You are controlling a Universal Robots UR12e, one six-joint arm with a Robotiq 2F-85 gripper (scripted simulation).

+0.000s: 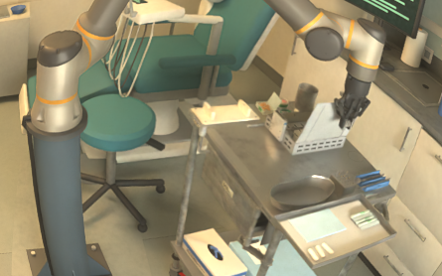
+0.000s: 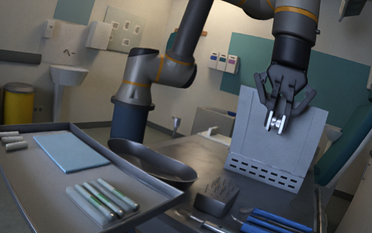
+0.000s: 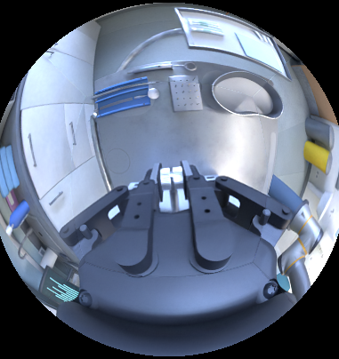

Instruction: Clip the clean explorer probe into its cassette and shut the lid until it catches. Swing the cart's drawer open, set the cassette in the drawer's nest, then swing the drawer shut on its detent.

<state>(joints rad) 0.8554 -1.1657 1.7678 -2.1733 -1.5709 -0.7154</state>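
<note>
My gripper (image 2: 275,125) (image 1: 346,120) (image 3: 172,174) hangs at the far end of the cart top, in front of the raised lid (image 2: 276,130) (image 1: 329,120) of the white perforated cassette (image 1: 309,131). The lid stands tilted open over the cassette's slotted base (image 2: 264,177). The probe itself I cannot pick out inside the cassette. Several blue-handled instruments (image 2: 274,222) (image 1: 373,180) (image 3: 121,96) lie at the near edge of the cart, beside a small grey bur block (image 2: 216,196) (image 3: 184,91). The gripper's fingers are closed on nothing, in front of the lid's outer face.
A steel kidney basin (image 1: 303,191) (image 2: 153,163) (image 3: 245,94) sits on the cart top toward the swung-out side tray (image 1: 336,226) (image 2: 67,171), which carries a blue pad and syringes. A grey cup (image 1: 306,97) stands behind the cassette. The counter cabinets (image 1: 429,169) flank the cart.
</note>
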